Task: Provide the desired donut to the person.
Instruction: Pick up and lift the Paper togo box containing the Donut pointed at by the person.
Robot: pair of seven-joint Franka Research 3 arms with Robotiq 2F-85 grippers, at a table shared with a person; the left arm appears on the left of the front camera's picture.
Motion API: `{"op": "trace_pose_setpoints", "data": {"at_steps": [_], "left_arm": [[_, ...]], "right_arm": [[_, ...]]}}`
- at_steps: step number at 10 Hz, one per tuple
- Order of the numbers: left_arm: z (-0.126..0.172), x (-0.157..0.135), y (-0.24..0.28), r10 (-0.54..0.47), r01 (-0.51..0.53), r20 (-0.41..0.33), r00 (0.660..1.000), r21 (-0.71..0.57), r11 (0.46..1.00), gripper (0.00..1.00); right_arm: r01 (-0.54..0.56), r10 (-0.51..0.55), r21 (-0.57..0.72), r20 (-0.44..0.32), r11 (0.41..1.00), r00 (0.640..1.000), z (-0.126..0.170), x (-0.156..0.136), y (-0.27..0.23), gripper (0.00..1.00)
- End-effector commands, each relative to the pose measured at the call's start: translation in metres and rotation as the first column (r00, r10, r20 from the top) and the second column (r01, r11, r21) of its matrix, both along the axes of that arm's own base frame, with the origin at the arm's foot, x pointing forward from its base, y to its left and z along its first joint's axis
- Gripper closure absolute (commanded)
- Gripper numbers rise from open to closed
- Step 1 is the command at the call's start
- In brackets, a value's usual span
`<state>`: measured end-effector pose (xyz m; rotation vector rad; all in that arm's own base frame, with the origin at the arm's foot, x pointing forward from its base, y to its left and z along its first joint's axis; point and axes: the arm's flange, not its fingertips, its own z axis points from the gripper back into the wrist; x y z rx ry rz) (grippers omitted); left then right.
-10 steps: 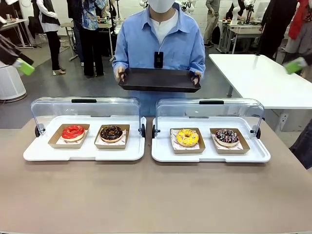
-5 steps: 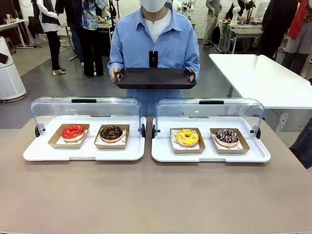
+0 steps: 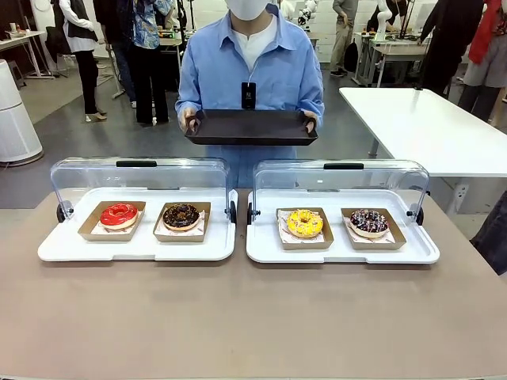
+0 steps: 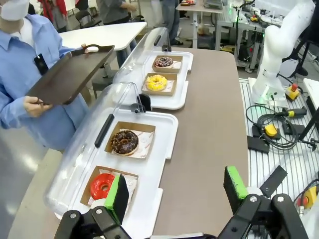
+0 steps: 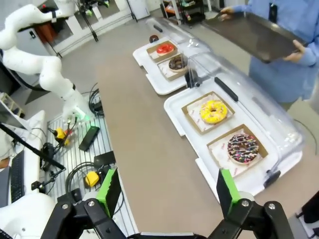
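Observation:
The person (image 3: 250, 55) in a light blue shirt stands at the far side, both hands holding an empty dark tray (image 3: 250, 127). Four donuts lie in brown card trays: a red one (image 3: 119, 214), a chocolate one (image 3: 181, 216), a yellow one (image 3: 304, 223) and a dark sprinkled one (image 3: 369, 222). In the left wrist view my left gripper (image 4: 177, 191) hangs open high above the table's end, nearest the red donut (image 4: 101, 185). In the right wrist view my right gripper (image 5: 168, 191) is open above the other end, nearest the sprinkled donut (image 5: 242, 148).
Two white serving trays (image 3: 142, 247) (image 3: 341, 253) carry the donuts, each with a clear lid (image 3: 139, 176) swung up behind it. The brown table (image 3: 253, 317) is bare in front. A white table (image 3: 428, 127) stands at the right, with bystanders farther back.
The green fingertips seen at both upper edges of the front view a second ago have left the picture. The person has shifted slightly left with the tray.

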<state>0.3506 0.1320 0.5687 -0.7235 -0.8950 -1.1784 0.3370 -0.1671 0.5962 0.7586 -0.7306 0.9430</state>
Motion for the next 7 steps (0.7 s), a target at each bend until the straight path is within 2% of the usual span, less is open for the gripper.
{"op": "trace_pose_setpoints", "data": {"at_steps": [1, 6, 7], "left_arm": [[0.0051, -0.0004, -0.0002, -0.014, 0.013, 0.024, 1.0, 0.018, 1.0, 0.0], [0.0116, -0.0063, -0.001, -0.012, 0.009, 0.03, 0.999, 0.101, 0.995, 0.0], [0.0104, -0.004, 0.0013, 0.014, -0.014, 0.005, 1.0, 0.049, 0.999, 0.0]], "right_arm": [[-0.018, 0.018, -0.015, 0.001, 1.0, 1.0, 0.0021, 0.0021, -0.0083, 0.0], [-0.005, 0.005, -0.043, 0.004, 0.999, 1.0, 0.002, -0.0007, -0.0132, 0.0], [0.021, -0.021, -0.019, -0.004, 1.0, 1.0, 0.0019, -0.0022, -0.012, 0.0]]}}
